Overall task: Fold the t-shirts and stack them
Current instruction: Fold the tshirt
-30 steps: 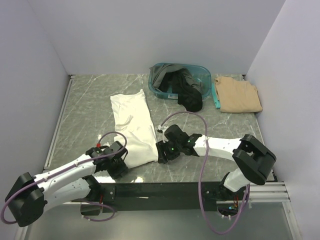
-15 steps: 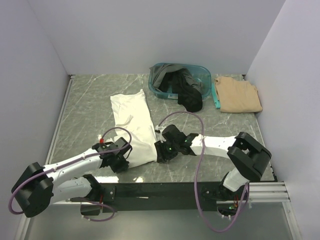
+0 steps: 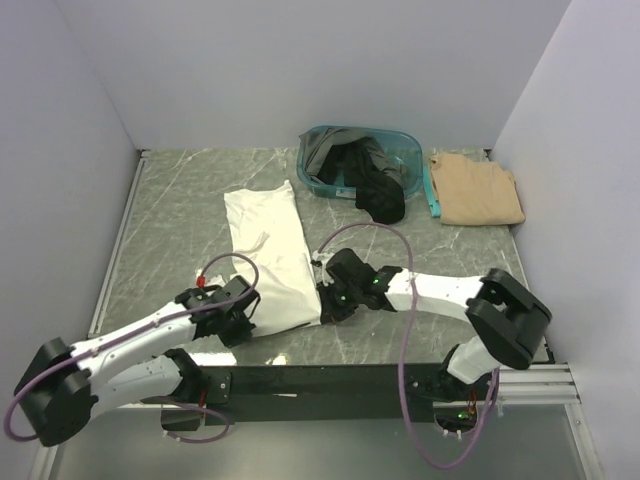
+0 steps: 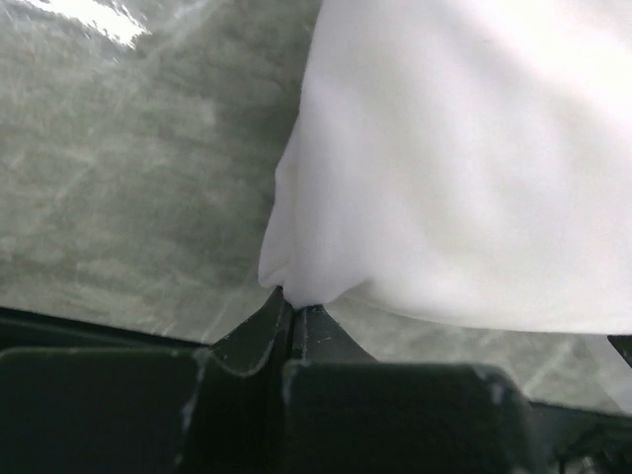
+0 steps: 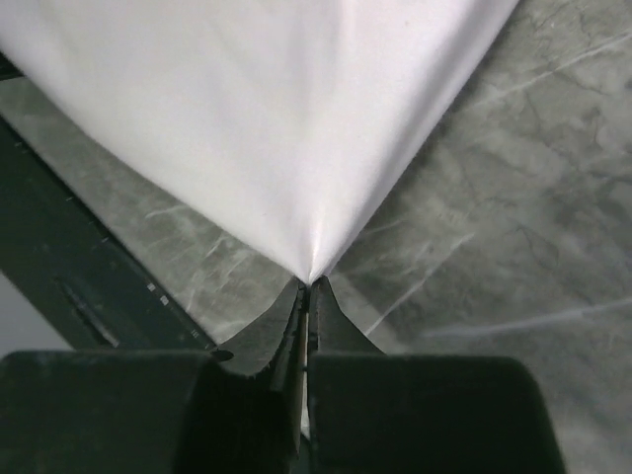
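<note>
The left gripper (image 4: pixel 293 301) and right gripper (image 5: pixel 309 286) are each clamped on a near corner of the white shirt (image 3: pixel 268 250), which lies lengthwise on the table (image 3: pixel 180 210). Paired corner holds would likely keep the hem level for folding it toward the far end.

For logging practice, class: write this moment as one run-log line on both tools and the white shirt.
left tool: shut on white t-shirt near corner | right tool: shut on other near corner | shirt body: flat on table
</note>
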`<state>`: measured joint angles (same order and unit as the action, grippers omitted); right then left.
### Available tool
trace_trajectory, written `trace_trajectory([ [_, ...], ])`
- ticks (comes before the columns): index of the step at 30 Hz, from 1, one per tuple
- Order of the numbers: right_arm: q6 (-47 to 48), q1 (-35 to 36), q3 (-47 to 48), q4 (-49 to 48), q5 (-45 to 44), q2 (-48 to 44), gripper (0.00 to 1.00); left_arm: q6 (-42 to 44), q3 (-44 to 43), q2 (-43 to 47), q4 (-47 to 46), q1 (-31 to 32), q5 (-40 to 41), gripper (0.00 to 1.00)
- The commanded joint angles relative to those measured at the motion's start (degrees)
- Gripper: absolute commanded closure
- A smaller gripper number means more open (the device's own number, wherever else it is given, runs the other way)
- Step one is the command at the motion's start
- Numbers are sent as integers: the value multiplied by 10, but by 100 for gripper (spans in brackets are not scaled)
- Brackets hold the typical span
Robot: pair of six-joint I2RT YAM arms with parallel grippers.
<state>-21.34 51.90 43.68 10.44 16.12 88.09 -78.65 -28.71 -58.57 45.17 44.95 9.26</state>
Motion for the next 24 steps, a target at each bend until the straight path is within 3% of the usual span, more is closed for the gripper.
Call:
trace_trajectory([
  [1,6,7,-15,51,17,-65,100,8,-21,55,55,9,1,99],
  [5,4,17,-30,84,52,-103,100,-18,-35,104,84,26,-18,99],
  [10,2,17,-3,120,22,-151,100,-20,-78,132,84,39,16,99],
  [19,-23,-31,83,120,-2,-137,100,-6,-208,67,97,32,174,99],
  [24,-20,-60,134,114,-6,-130,100,75,-252,-5,75,-25,168,99],
])
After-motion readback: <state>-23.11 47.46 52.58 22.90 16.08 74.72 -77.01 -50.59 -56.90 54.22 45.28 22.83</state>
